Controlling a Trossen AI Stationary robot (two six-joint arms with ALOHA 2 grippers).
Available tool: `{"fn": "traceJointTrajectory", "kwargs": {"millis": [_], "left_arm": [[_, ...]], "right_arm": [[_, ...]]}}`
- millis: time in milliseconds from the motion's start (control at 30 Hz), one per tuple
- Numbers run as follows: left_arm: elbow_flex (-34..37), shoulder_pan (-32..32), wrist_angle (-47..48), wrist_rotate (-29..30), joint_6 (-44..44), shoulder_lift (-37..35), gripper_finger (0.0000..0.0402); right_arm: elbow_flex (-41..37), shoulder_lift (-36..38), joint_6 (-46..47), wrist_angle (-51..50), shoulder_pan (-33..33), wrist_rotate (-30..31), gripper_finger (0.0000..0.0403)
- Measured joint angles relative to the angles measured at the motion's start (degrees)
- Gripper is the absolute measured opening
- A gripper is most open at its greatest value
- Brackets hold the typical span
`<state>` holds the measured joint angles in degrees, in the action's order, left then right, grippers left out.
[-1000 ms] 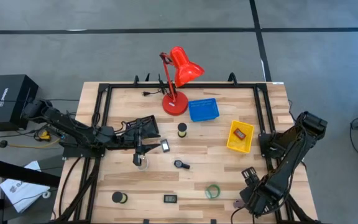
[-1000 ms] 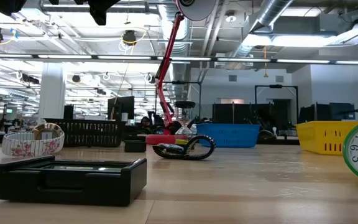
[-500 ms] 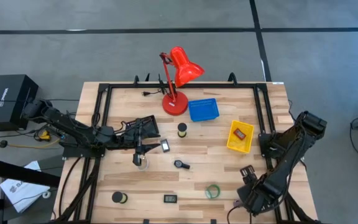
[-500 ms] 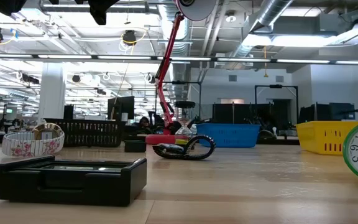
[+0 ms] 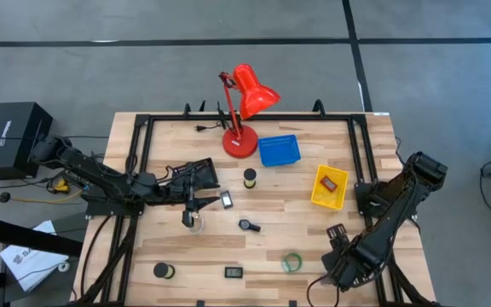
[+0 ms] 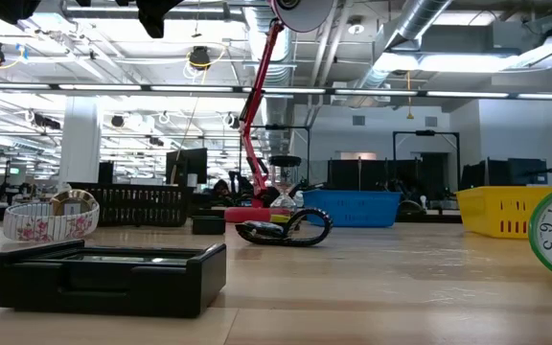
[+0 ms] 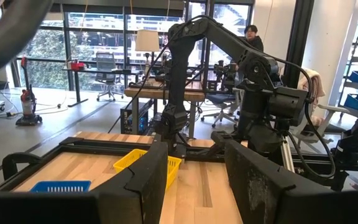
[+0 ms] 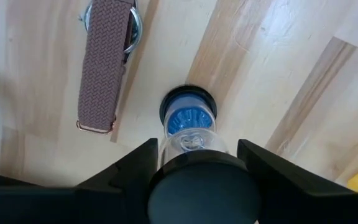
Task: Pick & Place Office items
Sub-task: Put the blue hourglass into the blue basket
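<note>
We saw lamp [image 5: 241, 107] at worktop [image 5: 297, 217] back edge, tray [image 5: 279, 150] just right of its base, second tray [image 5: 329, 187] further right, small oblong [image 5: 330, 182] in it. An hourglass before lamp. Clock near front, right hand [image 5: 335, 253] just right. Left hand [image 5: 196, 200] left of centre.

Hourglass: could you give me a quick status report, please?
Right gripper over hourglass, near table's right edge. Left gripper open, idle at left. Watch alongside, not touching.
</note>
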<state>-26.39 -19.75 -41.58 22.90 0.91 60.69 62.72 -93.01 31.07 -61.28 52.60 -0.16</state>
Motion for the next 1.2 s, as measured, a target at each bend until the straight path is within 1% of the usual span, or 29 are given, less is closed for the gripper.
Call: {"fn": "traceJointTrajectory", "kwargs": {"millis": [133,200,300,400,667,1033,1100,1200], "left_arm": [[0.0,0.0,0.0,0.0,0.0,0.0,0.0156],[0.0,0.0,0.0,0.0,0.0,0.0,0.0156],[0.0,0.0,0.0,0.0,0.0,0.0,0.0156],[0.0,0.0,0.0,0.0,0.0,0.0,0.0156],[0.0,0.0,0.0,0.0,0.0,0.0,0.0156],[0.0,0.0,0.0,0.0,0.0,0.0,0.0156],[0.0,0.0,0.0,0.0,0.0,0.0,0.0156],[0.0,0.0,0.0,0.0,0.0,0.0,0.0156]], "right_arm": [[0.0,0.0,0.0,0.0,0.0,0.0,0.0198],[0.0,0.0,0.0,-0.5,0.2,0.0,0.0211],[0.0,0.0,0.3,-1.6,0.7,0.0,0.0241],[0.0,0.0,0.4,-2.2,1.2,0.0,0.0251],[0.0,0.0,0.5,-2.4,1.4,0.0,0.0237],[0.0,0.0,0.5,-2.4,1.4,0.0,0.0199],[0.0,0.0,0.5,-2.4,1.4,0.0,0.0198],[0.0,0.0,0.4,-2.4,1.4,0.0,0.021]]}}
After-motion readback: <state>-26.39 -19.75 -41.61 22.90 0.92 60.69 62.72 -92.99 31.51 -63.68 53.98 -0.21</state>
